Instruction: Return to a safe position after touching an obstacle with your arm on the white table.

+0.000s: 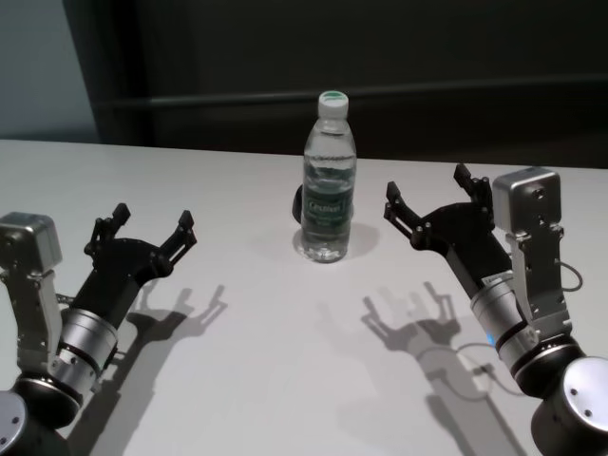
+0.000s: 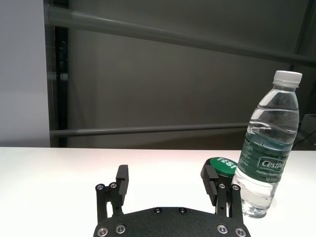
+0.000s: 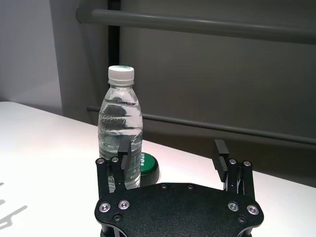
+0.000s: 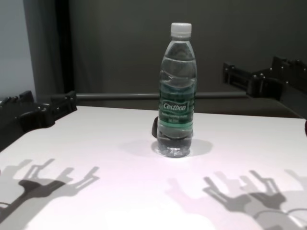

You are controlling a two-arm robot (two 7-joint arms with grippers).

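The clear water bottle (image 1: 330,180) with a white cap and green "Cestbon" label stands upright at the middle back of the white table (image 1: 247,370). My left gripper (image 1: 152,220) is open and empty, above the table to the bottle's left and well apart from it. My right gripper (image 1: 427,185) is open and empty, to the bottle's right with a clear gap. The bottle also shows in the left wrist view (image 2: 269,153), the right wrist view (image 3: 121,123) and the chest view (image 4: 177,96). Neither arm touches it.
A small dark round lump with a green top (image 2: 222,165) lies just behind the bottle; it also shows in the right wrist view (image 3: 148,165). A dark grey wall with a horizontal rail (image 1: 427,95) runs behind the table's far edge.
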